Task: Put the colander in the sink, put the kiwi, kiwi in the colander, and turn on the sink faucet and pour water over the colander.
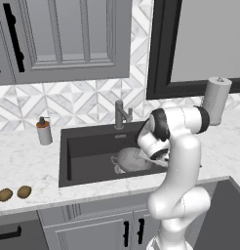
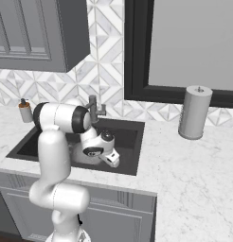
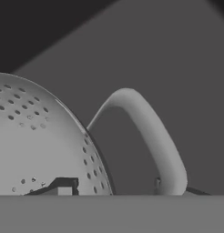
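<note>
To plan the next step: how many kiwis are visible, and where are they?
2. One kiwi and the other kiwi lie side by side on the counter, left of the sink.

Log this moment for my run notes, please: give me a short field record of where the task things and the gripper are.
colander: silver-grey pierced metal bowl, down in the sink
sink: dark-grey rectangular basin in the white marble counter
kiwis: two brown oval fruits, side by side on the counter left of the sink
faucet: grey metal tap behind the basin; no water visible
gripper: close by the colander's loop handle; fingers hidden
</note>
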You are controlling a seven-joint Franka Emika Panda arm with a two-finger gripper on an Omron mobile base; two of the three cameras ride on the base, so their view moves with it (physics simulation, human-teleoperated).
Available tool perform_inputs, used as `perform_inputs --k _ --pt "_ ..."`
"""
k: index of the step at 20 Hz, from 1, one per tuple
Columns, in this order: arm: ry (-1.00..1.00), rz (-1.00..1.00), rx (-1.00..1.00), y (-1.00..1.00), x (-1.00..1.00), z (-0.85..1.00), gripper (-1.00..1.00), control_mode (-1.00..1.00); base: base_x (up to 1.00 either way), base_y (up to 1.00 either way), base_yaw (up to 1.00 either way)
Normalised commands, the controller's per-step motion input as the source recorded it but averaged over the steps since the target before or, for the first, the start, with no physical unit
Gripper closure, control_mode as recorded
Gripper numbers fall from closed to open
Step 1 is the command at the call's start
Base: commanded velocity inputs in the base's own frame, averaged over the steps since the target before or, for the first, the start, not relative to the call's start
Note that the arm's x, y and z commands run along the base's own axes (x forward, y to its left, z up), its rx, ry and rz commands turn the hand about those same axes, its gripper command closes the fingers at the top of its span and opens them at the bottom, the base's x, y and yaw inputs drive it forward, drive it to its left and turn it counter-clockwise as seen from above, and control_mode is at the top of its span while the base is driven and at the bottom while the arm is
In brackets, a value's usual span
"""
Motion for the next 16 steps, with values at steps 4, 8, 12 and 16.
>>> perform_inputs --k 4,8,12,16 --pt "0.06 0.00 0.00 0.07 0.06 -0.04 1.00 -1.00 0.00 0.00 0.00" --pt "0.09 0.00 0.00 0.12 0.14 -0.06 1.00 -1.00 0.00 0.00 0.00" --pt "0.08 0.00 0.00 0.23 0.16 -0.03 1.00 -1.00 0.00 0.00 0.00" --pt "0.05 0.00 0.00 0.38 0.17 0.00 1.00 -1.00 0.00 0.00 0.00"
